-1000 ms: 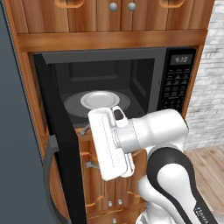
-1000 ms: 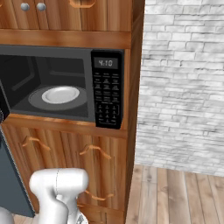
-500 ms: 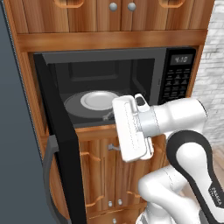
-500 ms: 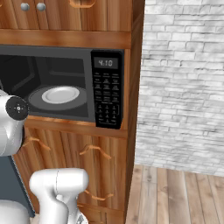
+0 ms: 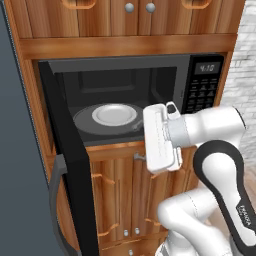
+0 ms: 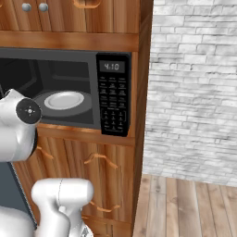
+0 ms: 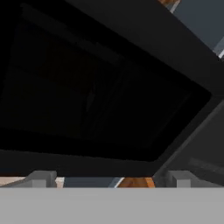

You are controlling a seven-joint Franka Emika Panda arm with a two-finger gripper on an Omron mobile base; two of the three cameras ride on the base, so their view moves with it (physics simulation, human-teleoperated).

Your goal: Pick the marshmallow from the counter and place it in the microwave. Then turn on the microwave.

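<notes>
The black microwave (image 5: 150, 75) stands open, its door (image 5: 70, 150) swung out to the left. A white round plate (image 5: 114, 114) lies on the turntable inside. The marshmallow is hidden from me and the counter is out of view. My gripper (image 5: 138, 141) hangs just in front of the lower right part of the opening, its fingers pointing left toward the door. In the hand view the gripper (image 7: 110, 178) faces the door's dark window, and both fingertips (image 7: 41, 177) stand wide apart with nothing between them. The keypad (image 6: 113, 104) and display sit on the microwave's right side.
Wooden cabinet doors (image 5: 120, 200) run below the microwave, with more cabinets (image 5: 135, 15) above. A dark grey panel (image 5: 20, 150) stands at the left. A white brick wall (image 6: 194, 92) and wooden floor (image 6: 185, 208) lie to the right.
The hand has swung to the right and slightly up, from in front of the lower cabinets to the right part of the microwave opening. The jaws have stayed wide.
</notes>
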